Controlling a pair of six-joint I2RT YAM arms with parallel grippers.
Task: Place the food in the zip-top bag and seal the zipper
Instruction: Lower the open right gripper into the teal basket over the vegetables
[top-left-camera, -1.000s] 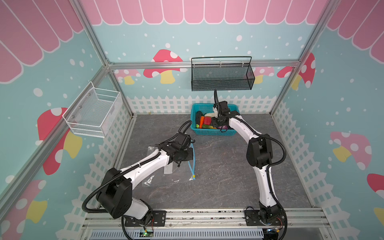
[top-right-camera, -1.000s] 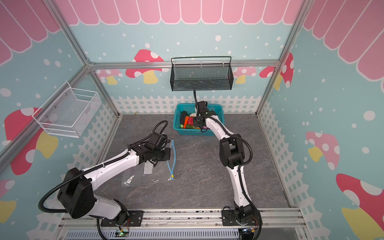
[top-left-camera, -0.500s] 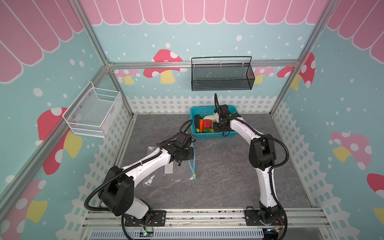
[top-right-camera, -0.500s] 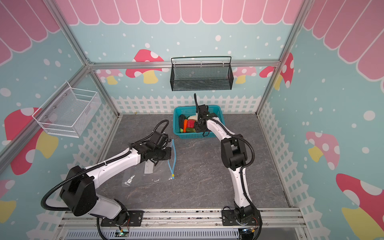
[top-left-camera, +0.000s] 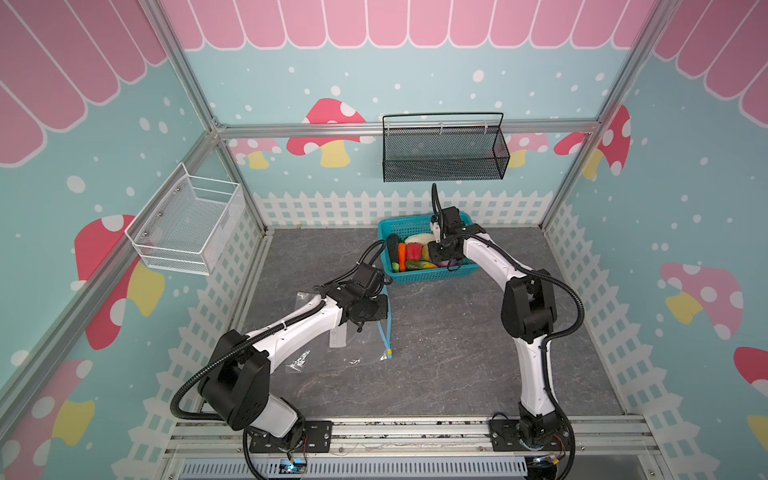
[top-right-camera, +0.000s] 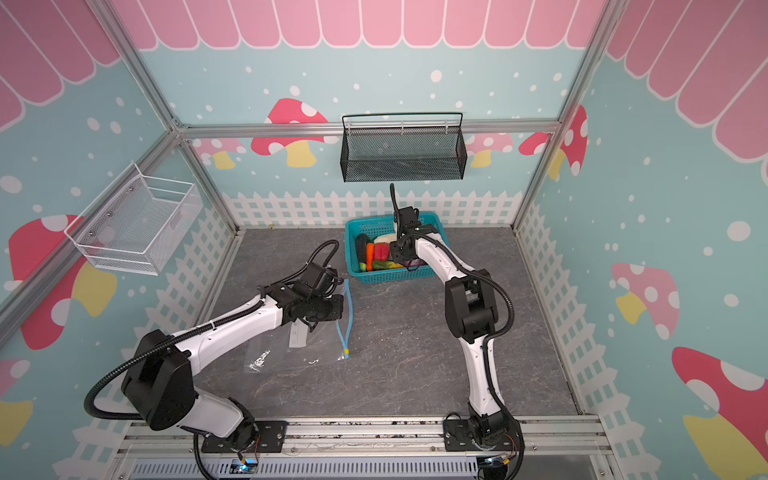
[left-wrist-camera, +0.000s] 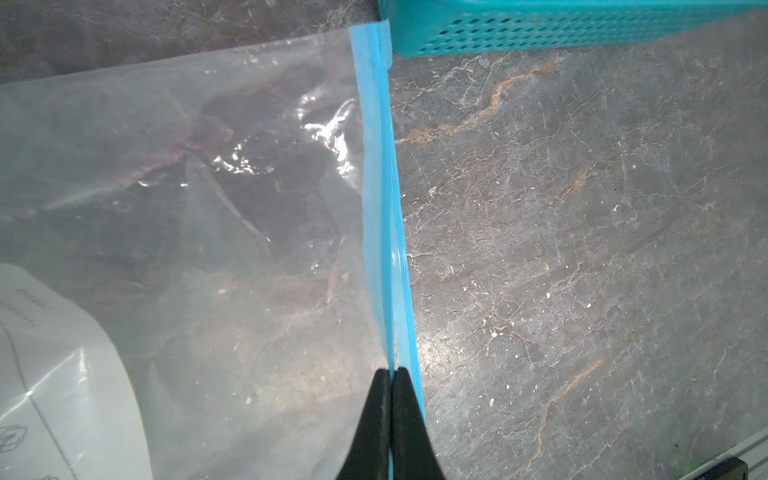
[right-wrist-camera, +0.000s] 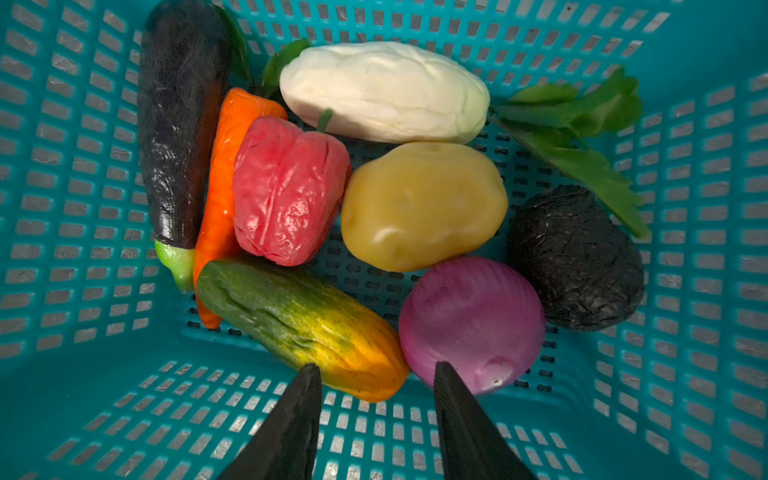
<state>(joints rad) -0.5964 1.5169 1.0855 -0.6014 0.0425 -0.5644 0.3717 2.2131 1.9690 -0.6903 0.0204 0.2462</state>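
Note:
The clear zip-top bag (top-left-camera: 332, 353) (top-right-camera: 299, 349) (left-wrist-camera: 208, 187) lies flat on the grey table. Its blue zipper (top-left-camera: 384, 328) (left-wrist-camera: 382, 208) runs along the mouth edge, with the yellow slider (top-left-camera: 390, 353) at the near end. My left gripper (left-wrist-camera: 390, 372) (top-left-camera: 376, 309) is shut on the zipper strip. The food sits in the teal basket (right-wrist-camera: 83, 208) (top-left-camera: 415, 226): eggplant (right-wrist-camera: 183, 124), carrot (right-wrist-camera: 224, 187), red pepper (right-wrist-camera: 286, 191), white radish (right-wrist-camera: 382, 91), potato (right-wrist-camera: 424, 203), purple onion (right-wrist-camera: 473, 324), green-yellow cucumber (right-wrist-camera: 299, 320). My right gripper (right-wrist-camera: 376, 370) hangs open just above cucumber and onion, holding nothing.
A dark wrinkled avocado (right-wrist-camera: 577, 257) also lies in the basket. The basket's near corner (left-wrist-camera: 540, 29) touches the far end of the zipper. A black mesh basket (top-left-camera: 442, 153) hangs on the back wall and a white wire basket (top-left-camera: 187, 228) on the left wall.
The right arm and the basket have shifted slightly toward the front. The left gripper and the bag have not moved.

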